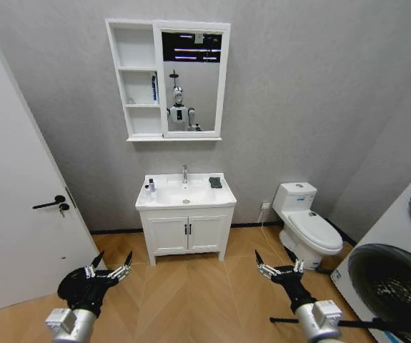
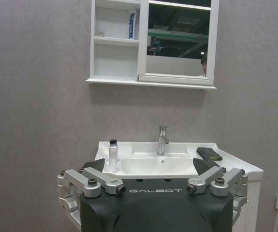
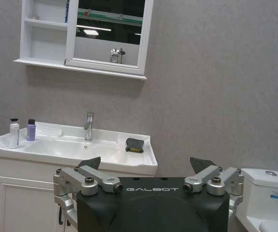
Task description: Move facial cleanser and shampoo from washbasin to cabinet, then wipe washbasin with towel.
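Both my tools, left tool point(image 1: 111, 261) and right tool point(image 1: 276, 261), spread apart, empty. 2 bottles point(image 3: 22, 131) on washbasin point(image 1: 185, 196), well ahead of them. Drive in square first; cabinet point(image 1: 138, 78) sits high.

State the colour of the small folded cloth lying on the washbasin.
Dark grey, nearly black small folded cloth; clearest in the right wrist view.

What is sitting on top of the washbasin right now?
On the washbasin: two small bottles at its left rear corner, the dark towel at the right rear, and the chrome tap at the back centre. Bottle labels are too small to read.
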You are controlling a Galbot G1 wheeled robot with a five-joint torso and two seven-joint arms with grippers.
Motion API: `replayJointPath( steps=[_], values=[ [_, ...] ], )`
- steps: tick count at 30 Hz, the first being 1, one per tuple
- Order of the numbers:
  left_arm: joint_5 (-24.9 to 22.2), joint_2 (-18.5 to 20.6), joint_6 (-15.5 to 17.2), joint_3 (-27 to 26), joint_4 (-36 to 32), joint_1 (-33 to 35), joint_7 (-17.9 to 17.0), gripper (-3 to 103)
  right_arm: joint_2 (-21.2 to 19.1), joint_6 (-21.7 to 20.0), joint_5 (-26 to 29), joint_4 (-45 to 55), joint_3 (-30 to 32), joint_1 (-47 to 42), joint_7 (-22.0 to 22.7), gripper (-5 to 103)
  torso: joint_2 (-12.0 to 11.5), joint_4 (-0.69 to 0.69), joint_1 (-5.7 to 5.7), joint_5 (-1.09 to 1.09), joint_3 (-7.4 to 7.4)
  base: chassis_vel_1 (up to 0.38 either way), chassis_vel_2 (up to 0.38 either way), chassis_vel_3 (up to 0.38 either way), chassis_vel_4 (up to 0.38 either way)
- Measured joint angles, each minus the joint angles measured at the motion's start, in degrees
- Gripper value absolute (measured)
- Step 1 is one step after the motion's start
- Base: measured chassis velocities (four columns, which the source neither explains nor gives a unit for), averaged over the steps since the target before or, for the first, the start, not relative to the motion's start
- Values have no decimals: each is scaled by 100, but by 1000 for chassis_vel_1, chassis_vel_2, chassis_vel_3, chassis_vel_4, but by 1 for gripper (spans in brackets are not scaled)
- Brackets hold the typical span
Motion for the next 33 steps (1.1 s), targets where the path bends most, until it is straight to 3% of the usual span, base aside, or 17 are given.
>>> replayJointPath(
  steps=[2, 5, 16, 33],
  values=[
    [-14, -36, -144, -24, 117, -29, 23, 100, 27, 347, -99, -107, 76, -67, -21, 100, 0, 0, 0, -1, 0, 0, 0, 0, 0],
    [20, -64, -152, -43, 125, -30, -7, 100, 29, 407, -30, -98, 107, -184, -3, 100, 0, -1, 0, 0, 0, 0, 0, 0, 0],
    [219, -155, -485, -53, 215, 108, -115, 100, 161, 316, 106, 6, 72, -230, 201, 100, 0, 0, 0, -1, -1, 0, 0, 0, 0],
    [149, -180, -520, -171, 404, 436, -54, 100, 221, 340, 50, -198, 93, -296, 237, 100, 0, 0, 0, -1, 0, 0, 0, 0, 0]
  ],
)
